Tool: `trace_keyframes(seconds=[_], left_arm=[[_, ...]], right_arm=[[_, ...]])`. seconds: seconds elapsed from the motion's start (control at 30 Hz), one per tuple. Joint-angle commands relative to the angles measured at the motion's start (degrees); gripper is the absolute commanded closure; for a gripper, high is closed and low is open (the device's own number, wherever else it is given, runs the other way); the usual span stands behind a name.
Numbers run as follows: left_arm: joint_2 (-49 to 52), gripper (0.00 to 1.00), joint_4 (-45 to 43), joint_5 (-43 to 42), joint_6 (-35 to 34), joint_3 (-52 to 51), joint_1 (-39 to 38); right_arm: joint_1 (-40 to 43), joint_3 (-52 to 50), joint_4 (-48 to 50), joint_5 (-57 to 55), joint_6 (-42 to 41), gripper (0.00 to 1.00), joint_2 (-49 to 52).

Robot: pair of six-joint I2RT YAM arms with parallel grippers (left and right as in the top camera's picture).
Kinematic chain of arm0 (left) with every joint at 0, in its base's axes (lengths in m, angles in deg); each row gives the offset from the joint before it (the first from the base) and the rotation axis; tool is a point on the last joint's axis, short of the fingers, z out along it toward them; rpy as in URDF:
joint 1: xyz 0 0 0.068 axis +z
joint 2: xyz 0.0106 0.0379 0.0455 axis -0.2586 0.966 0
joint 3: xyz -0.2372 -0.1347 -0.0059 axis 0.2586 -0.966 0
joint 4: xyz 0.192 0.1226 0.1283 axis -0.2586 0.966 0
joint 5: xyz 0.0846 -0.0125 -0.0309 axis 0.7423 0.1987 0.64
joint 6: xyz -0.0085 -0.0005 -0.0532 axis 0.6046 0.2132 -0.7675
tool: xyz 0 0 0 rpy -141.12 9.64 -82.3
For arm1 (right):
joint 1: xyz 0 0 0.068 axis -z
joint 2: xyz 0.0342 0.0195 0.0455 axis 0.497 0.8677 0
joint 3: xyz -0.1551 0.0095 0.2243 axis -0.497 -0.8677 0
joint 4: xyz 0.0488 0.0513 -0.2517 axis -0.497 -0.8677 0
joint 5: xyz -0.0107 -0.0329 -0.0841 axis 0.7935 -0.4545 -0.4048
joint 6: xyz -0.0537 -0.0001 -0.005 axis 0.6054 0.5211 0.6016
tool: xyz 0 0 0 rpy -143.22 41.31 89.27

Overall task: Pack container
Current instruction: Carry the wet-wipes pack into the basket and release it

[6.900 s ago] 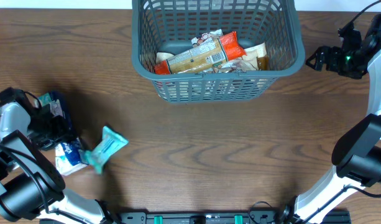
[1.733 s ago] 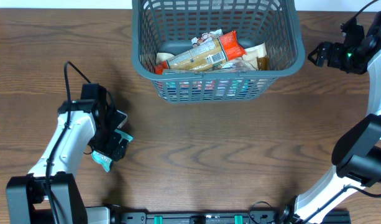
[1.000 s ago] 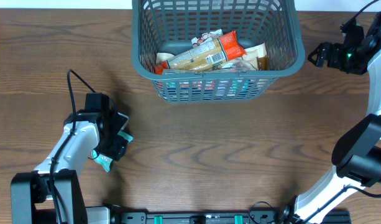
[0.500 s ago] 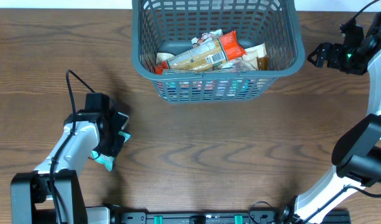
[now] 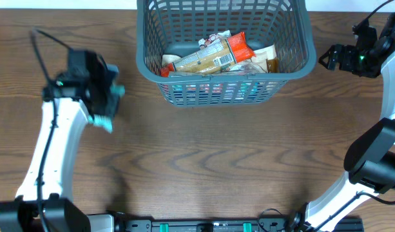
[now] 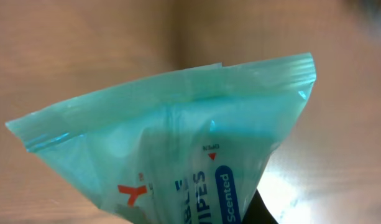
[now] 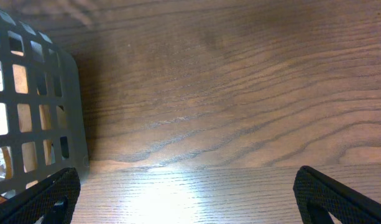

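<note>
At the far middle of the counter (image 5: pixel 216 161), a brown surface with a flowing wood grain, stands the dark grey plastic basket (image 5: pixel 216 90). It is rectangular, with a rolled rim, lattice-slotted walls and a solid base. Crinkled foil snack packs lie inside it, the topmost a long tan bar wrapper (image 5: pixel 210 59) with an orange-red end, lying slantwise.

To the left of the basket and apart from it, the left tool (image 5: pixel 102 103) is blurred in the overhead view. It is closed on a pack of scented wipes (image 5: pixel 104 121), a soft teal film pouch. The left wrist view fills with that pack of scented wipes (image 6: pixel 178 143). Its flat heat-sealed end seam runs across the top, the film is glossy and a little puckered below it, and a blue oval label reads "Scented" beside the word "WIPES". Only one dark edge of the tool shows at the bottom of that view, against the pack. The counter behind is out of focus.

Right of the basket, the right tool (image 5: pixel 329 59) sits near the basket's right wall without touching it. In the right wrist view its two black textured fingertips (image 7: pixel 53 196) sit in the lower corners, spread wide with nothing between them. The basket's gridded wall (image 7: pixel 75 106) curves in at the left edge there.
</note>
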State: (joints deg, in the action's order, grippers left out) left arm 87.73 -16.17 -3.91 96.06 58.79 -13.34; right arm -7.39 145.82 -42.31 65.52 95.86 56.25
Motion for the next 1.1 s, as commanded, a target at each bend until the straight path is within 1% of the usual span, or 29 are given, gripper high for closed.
trace_keyframes(seconds=[0.0, 0.17, 0.23, 0.37, 0.47, 0.6, 0.73, 0.8, 0.87, 0.93, 1.0, 1.07], left_arm=[[-1.6, 0.94, -0.5, 0.4, -7.3, 11.2, -0.1], [-1.6, 0.94, -3.9, 0.0, -8.0, 22.1, -1.5], [-1.5, 0.94, -6.5, 0.0, -6.7, 25.4, -3.7], [-0.7, 0.94, -12.8, 0.2, 0.9, 29.8, -10.1], [0.7, 0.94, -17.2, 0.2, 7.0, 31.3, -15.2], [3.5, 0.94, -21.7, 0.0, 23.6, 31.3, -23.1], [7.8, 0.94, -25.5, 0.0, 34.2, 31.3, -29.1], [10.0, 0.94, -25.2, 0.0, 39.1, 31.3, -30.8], [12.3, 0.94, -24.1, -1.3, 41.8, 31.3, -32.1], [14.4, 0.94, -22.4, -4.6, 43.5, 31.3, -32.4], [16.8, 0.94, -21.2, -7.2, 43.5, 31.3, -32.2], [19.4, 0.94, -20.7, -7.4, 43.5, 31.3, -31.7]], right_arm=[[-0.7, -0.1, 0.0, 0.0, 0.7, 0.02, -0.3], [-0.7, -0.1, 0.0, 0.0, 0.7, 0.02, -0.3], [-0.7, -0.1, 0.0, 0.0, 0.7, 0.03, -0.3], [-0.7, -0.1, 0.0, 0.0, 0.7, 0.02, -0.3], [-0.7, -0.1, 0.0, 0.0, 0.7, 0.03, -0.3], [-0.7, -0.1, -0.1, 0.0, 0.7, 0.02, -0.3], [-0.7, -0.1, -0.5, 0.0, 0.7, 0.02, -0.3], [-0.7, -0.1, -0.8, 0.0, 0.7, 0.03, -0.3], [-0.7, -0.1, -1.1, 0.0, 0.7, 0.03, -0.3], [-0.7, -0.1, -1.4, 0.0, 0.7, 0.03, -0.3], [-0.7, -0.1, -1.7, 0.0, 0.7, 0.03, -0.3], [-0.7, -0.1, -1.8, 0.0, 0.7, 0.03, -0.3]])
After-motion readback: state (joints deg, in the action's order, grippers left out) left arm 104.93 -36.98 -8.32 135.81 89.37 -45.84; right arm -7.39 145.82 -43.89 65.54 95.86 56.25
